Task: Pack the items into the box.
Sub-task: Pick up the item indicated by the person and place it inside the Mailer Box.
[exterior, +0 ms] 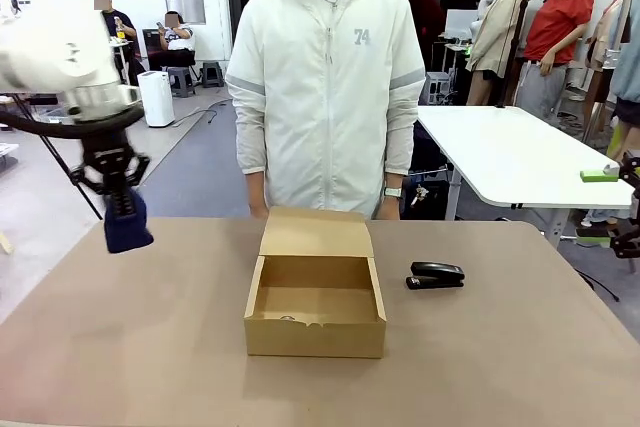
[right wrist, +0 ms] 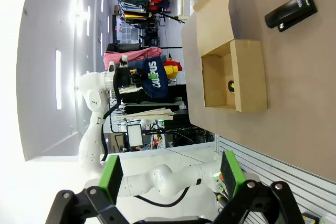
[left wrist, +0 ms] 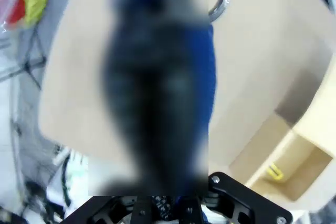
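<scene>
The navy pouch with white "CAMPUS" lettering hangs in the air over the table's left edge, my left gripper shut on its top. The left wrist view has the pouch blurred between the fingers, and the right wrist view catches the pouch held up far off. The brown cardboard box stands open mid-table, its flap lid raised at the back. A black stapler lies on the table to the box's right. My right gripper is open with nothing between its green pads, off the table's right edge.
A person in a white jacket stands at the far side, right behind the box, hands low at the table edge. A small yellow-and-dark object lies on the box floor. A white table stands beyond on the right.
</scene>
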`<state>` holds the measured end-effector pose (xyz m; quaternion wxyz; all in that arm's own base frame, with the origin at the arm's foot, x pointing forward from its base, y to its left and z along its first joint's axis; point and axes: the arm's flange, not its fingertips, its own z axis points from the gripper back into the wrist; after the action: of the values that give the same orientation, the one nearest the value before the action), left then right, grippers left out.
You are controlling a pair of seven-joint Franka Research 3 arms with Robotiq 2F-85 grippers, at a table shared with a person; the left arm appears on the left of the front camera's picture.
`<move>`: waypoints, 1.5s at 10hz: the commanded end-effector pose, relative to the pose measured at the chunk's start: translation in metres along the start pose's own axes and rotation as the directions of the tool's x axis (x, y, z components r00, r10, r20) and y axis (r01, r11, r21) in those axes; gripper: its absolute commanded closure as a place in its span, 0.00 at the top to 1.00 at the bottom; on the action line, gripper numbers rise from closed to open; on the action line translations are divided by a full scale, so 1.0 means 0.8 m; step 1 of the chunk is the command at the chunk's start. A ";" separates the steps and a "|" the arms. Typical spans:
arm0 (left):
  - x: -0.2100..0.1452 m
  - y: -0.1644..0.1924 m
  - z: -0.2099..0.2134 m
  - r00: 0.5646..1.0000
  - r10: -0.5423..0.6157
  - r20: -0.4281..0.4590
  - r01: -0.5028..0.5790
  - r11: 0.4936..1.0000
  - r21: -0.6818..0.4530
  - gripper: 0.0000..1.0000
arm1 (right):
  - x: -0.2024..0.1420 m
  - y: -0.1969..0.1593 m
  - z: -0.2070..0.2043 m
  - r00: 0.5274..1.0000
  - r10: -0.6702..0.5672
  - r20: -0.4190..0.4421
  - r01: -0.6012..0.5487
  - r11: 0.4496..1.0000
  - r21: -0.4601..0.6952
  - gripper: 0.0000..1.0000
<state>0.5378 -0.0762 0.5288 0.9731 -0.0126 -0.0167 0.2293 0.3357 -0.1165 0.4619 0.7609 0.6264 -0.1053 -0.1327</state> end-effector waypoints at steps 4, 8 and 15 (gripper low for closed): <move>-0.066 -0.184 0.008 -0.060 -0.991 0.118 0.981 -0.081 -0.176 0.00 | 0.001 0.005 0.004 1.000 0.000 -0.011 0.000 1.000 -0.001 1.00; -0.133 -0.237 0.002 -0.763 -0.426 0.486 0.444 -0.892 -0.086 0.00 | 0.001 0.005 0.004 1.000 0.000 -0.011 0.000 1.000 -0.001 1.00; -0.166 -0.277 -0.002 -0.117 -0.966 0.231 0.990 -0.131 -0.046 0.00 | 0.001 0.005 0.004 1.000 0.000 -0.011 0.000 1.000 -0.001 1.00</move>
<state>0.5223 -0.3335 0.5263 0.8000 -0.0917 -0.1042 -0.5838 0.3357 -0.1166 0.4620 0.7609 0.6264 -0.1053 -0.1327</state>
